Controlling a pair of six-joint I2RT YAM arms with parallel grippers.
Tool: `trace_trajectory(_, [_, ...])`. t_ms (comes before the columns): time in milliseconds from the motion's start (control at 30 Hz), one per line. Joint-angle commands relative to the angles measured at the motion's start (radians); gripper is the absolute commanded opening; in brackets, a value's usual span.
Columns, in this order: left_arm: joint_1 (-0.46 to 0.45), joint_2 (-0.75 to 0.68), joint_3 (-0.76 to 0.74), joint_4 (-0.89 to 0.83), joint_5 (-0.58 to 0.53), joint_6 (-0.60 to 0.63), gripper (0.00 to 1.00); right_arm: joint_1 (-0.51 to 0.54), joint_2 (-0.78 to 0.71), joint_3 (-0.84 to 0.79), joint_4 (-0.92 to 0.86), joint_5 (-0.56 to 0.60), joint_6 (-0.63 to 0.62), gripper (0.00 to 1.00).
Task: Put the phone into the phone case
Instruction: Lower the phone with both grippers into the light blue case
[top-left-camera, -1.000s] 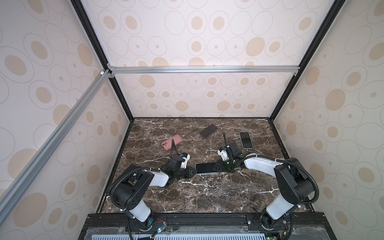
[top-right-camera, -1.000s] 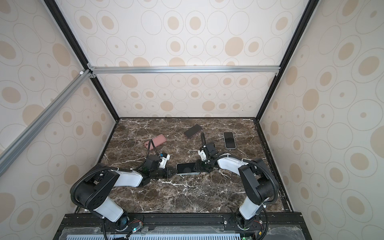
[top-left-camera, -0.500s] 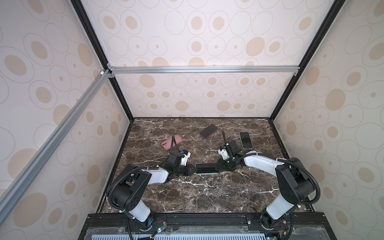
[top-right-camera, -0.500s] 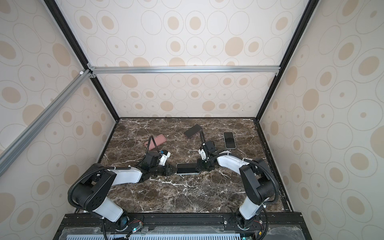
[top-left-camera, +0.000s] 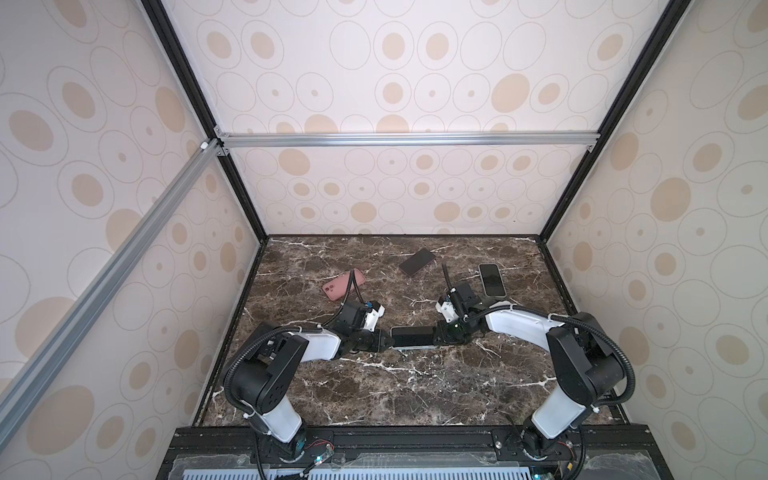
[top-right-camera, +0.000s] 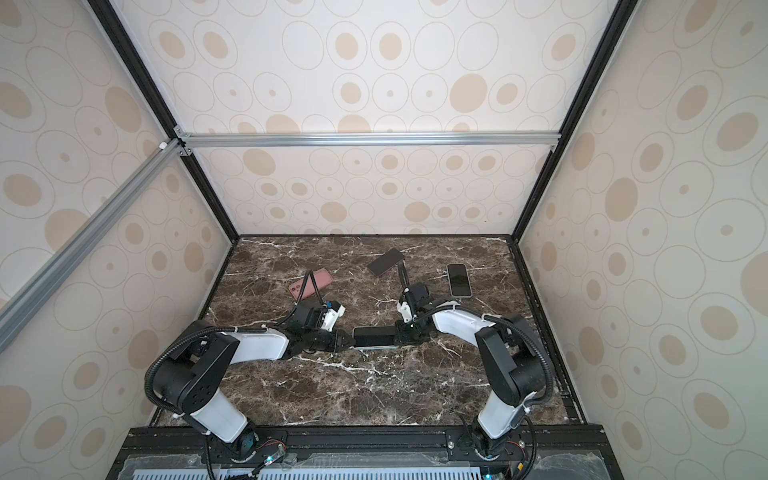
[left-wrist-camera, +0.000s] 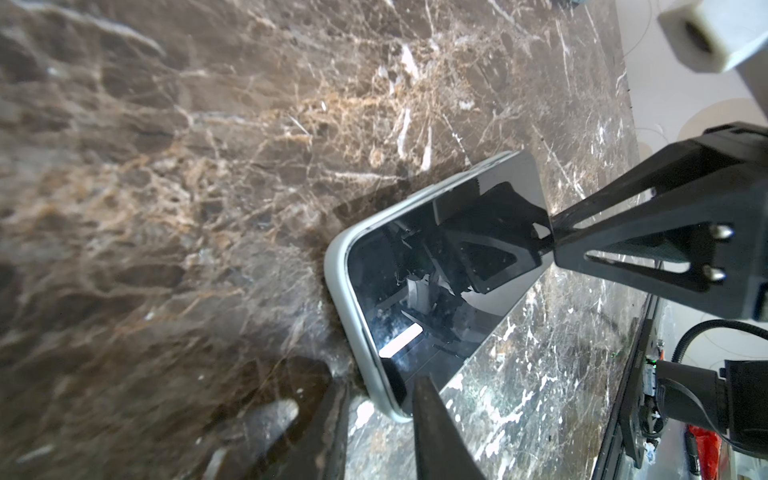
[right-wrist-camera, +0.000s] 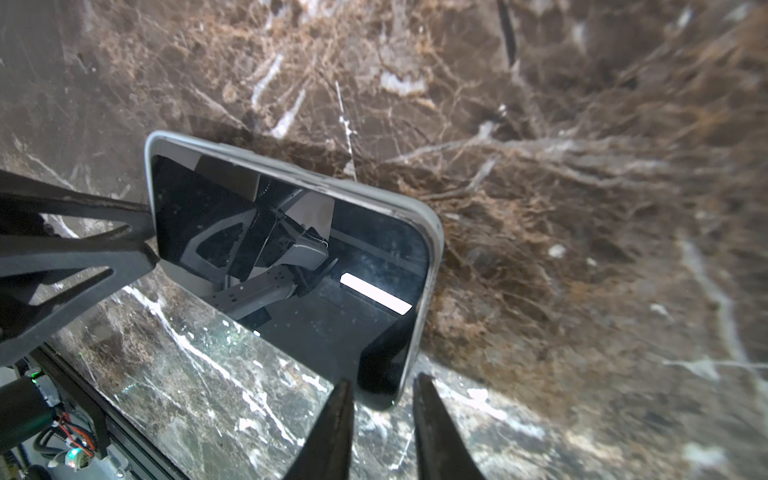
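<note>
Left gripper (top-left-camera: 390, 339): lying low over the counter (top-left-camera: 374, 395), jaws standing narrow. 1 short end of the phone (top-left-camera: 412, 335) is sitting between its fingers (left-wrist-camera: 434, 428). Cannot tell whether they are pinching it or only bracketing it.

Right gripper (top-left-camera: 438, 335): working the opposite short end, also narrow, with a corner of the phone lying between its 2 tips. Grip likewise unclear.

Phone is lying glass up around the middle of the counter, its long side running parallel to the front edge. A pale rim (right-wrist-camera: 432, 249) is wrapping the dark glass. I am reading that rim as the case, with the phone at least partly in. Whether all 4 corners are seated, cannot tell.

Risks, as I am judging them:
- 2 arms are bearing on opposite ends, so an uneven push is likely sending the phone skidding over the polished stone.
- Squeezing endwise is risking a bowed rim and a corner popping back out.
- A tip riding on glossy glass is prone to slipping off.
- A finger wedging between rim and phone is keeping that corner from seating.

Further out, toward the back edge: pink item (top-left-camera: 344, 285), dark item (top-left-camera: 417, 262), and a second phone (top-left-camera: 491, 280) nearer the back-right corner. All are lying well apart from the work, so a collision is looking unlikely.
</note>
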Motion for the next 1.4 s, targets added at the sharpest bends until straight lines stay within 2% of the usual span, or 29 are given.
trace_trajectory(0, [0.003, 0.030, 0.020, -0.069, 0.013, 0.031, 0.24, 0.004, 0.024, 0.010, 0.002, -0.028, -0.006, 0.23])
trace_trajectory(267, [0.003, 0.041, 0.053, -0.136, 0.031, 0.047, 0.20, 0.005, 0.049, -0.010, 0.044, -0.053, -0.003, 0.17])
trace_trajectory(500, [-0.005, 0.034, 0.079, -0.195, -0.002, 0.040, 0.20, 0.007, 0.052, -0.024, 0.062, -0.053, -0.004, 0.15])
trace_trajectory(667, [-0.015, 0.050, 0.104, -0.241, -0.022, 0.054, 0.19, 0.019, 0.062, -0.025, 0.057, 0.003, -0.018, 0.14])
trace_trajectory(1100, [-0.037, 0.068, 0.139, -0.324, -0.073, 0.076, 0.16, 0.046, 0.103, -0.033, 0.083, 0.018, -0.029, 0.14])
trace_trajectory(1367, [-0.038, 0.076, 0.139, -0.303, -0.069, 0.071, 0.16, 0.063, 0.127, -0.035, 0.096, 0.015, -0.020, 0.13])
